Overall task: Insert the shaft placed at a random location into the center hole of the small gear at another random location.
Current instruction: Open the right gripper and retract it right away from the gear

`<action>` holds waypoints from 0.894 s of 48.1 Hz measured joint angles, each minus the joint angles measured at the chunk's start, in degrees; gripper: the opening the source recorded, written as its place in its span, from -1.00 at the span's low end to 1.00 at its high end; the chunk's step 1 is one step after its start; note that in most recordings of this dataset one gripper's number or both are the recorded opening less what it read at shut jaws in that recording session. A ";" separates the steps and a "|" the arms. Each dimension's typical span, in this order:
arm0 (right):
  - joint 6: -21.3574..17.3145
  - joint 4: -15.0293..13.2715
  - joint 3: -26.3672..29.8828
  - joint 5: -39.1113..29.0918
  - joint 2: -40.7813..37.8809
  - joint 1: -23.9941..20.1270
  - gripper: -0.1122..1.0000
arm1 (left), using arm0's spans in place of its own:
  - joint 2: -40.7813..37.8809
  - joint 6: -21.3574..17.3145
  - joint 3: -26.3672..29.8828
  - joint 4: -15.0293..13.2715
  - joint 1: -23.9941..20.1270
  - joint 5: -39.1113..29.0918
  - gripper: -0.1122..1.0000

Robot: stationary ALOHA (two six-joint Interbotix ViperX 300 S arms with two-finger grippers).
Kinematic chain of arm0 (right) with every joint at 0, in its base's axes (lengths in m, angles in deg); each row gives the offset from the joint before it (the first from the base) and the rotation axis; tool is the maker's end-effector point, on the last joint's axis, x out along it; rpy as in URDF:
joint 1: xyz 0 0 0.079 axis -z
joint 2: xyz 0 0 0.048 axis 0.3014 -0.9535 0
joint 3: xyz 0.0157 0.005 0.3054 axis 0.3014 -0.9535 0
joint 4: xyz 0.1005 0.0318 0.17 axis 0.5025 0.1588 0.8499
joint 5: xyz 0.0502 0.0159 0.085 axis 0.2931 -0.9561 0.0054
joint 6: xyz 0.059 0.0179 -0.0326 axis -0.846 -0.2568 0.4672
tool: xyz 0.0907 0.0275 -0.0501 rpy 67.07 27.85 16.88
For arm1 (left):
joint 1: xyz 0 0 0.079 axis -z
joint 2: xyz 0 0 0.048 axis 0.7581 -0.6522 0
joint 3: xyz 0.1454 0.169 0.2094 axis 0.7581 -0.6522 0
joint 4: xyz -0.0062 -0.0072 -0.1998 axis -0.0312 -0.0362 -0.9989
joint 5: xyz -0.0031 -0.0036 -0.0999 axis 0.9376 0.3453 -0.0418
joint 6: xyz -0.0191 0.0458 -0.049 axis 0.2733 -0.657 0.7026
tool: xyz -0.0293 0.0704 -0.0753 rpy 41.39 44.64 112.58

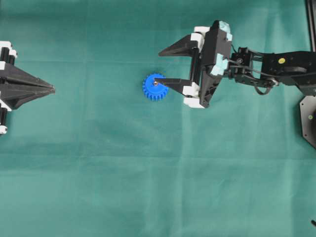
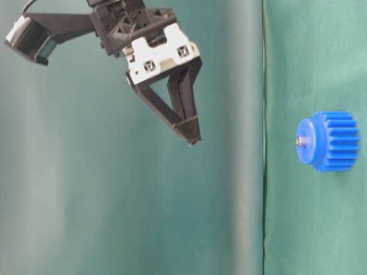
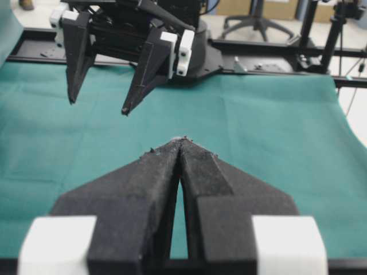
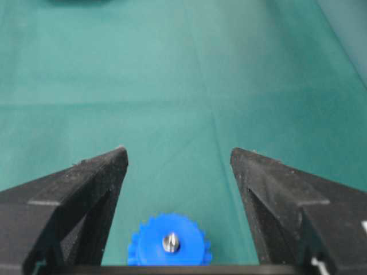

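Left gripper (image 3: 182, 143) nearest lens, jaws closed, idle at frame bottom. Right gripper (image 1: 163, 66) jaws wide, empty, above gear (image 1: 154, 87); pin (image 4: 170, 242) seated upright in gear's hole, so release looks complete.

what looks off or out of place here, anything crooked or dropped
Nothing stands out. The blue gear lies flat on the green cloth with the metal pin standing in its middle hole. The right gripper is open and empty above it; the left gripper is shut at the side.
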 measured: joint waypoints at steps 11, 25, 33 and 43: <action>-0.18 0.00 -6.59 -0.18 6.59 -0.44 0.55 | 0.79 0.00 0.09 0.00 0.00 -0.88 -0.81; -0.62 0.00 -17.67 -4.04 25.05 -0.62 0.55 | 2.72 0.00 0.00 0.00 0.00 -2.64 -0.81; -0.62 0.00 -21.45 -10.99 36.04 -0.62 0.54 | 3.34 0.00 0.09 0.00 0.00 -3.43 -0.81; -0.62 0.00 -24.79 -17.31 45.97 -0.70 0.54 | 3.87 0.00 0.00 -0.09 0.00 -3.78 -0.81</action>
